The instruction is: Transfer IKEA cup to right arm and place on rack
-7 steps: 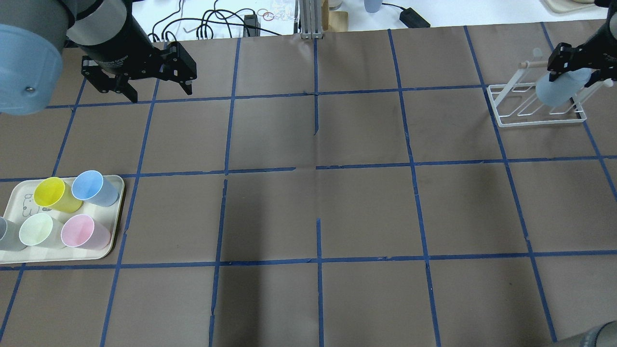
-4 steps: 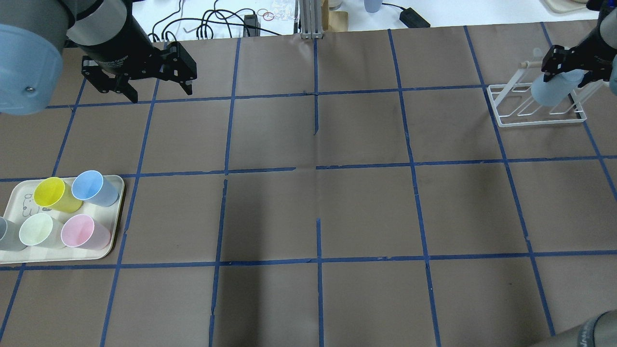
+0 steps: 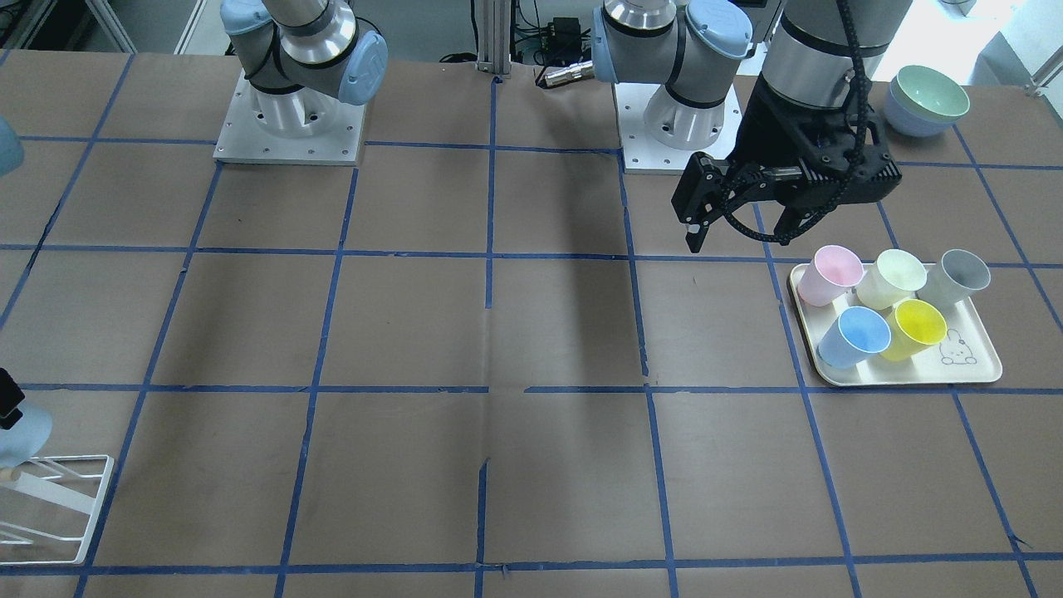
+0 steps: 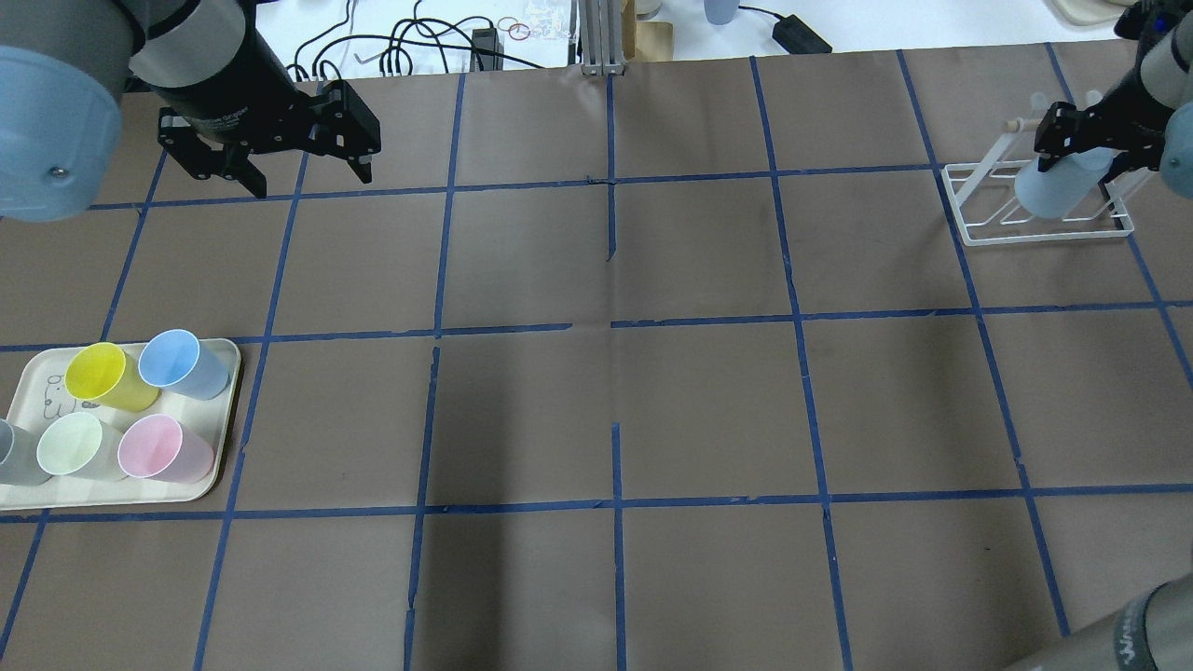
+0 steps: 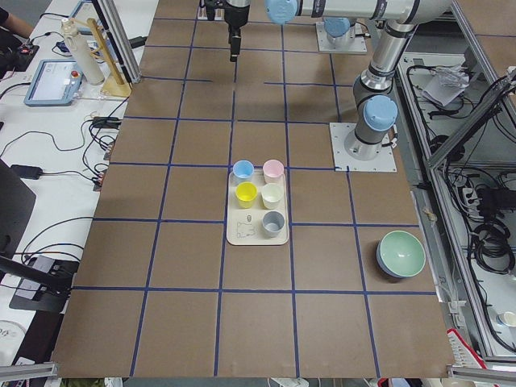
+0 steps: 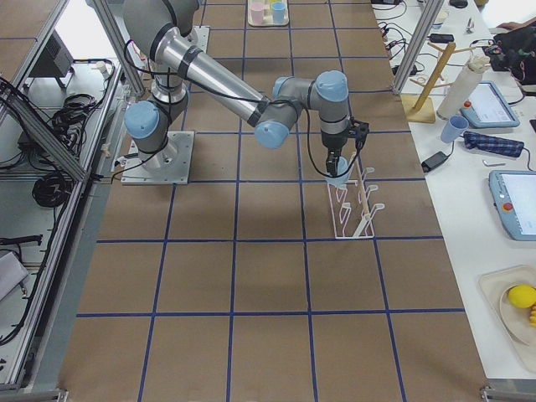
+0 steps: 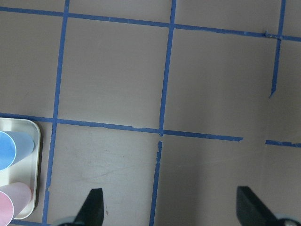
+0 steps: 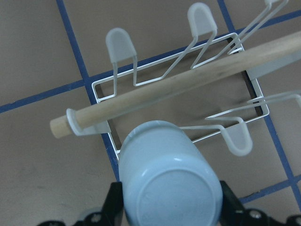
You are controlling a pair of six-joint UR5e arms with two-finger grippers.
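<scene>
The right gripper [image 4: 1076, 168] is closed on the pale blue cup [image 4: 1049, 191], one black finger [image 8: 113, 203] pressed against each side of it near the base. The right arm [image 6: 226, 92] reaches out from its mount to hold the gripper above the rack [image 4: 979, 233]. The cup hangs mouth down and tilted, its flat bottom turned up toward the wrist camera. It sits over the rack's wire frame, just on the gripper's side of the rack's wooden rod [image 8: 188, 80]. One white rounded prong [image 8: 237, 141] stands just beside the cup's wall. Whether the cup's rim touches any wire or prong cannot be told from these views.

The left gripper [image 4: 309, 182] hangs at the end of the table opposite the rack. Its fingers are spread wide with nothing between them, and only brown paper with blue tape lines lies below. A cream tray [image 4: 233, 373] lies at that same far end, well apart from the rack. It carries five upright cups: yellow [image 4: 98, 373], deeper blue [image 4: 177, 359], pale green [image 4: 70, 445], pink [image 4: 154, 447] and grey [image 4: 9, 452]. Stacked bowls [image 3: 926, 100] — a green one on top — sit beyond the tray, farther still from the rack.
</scene>
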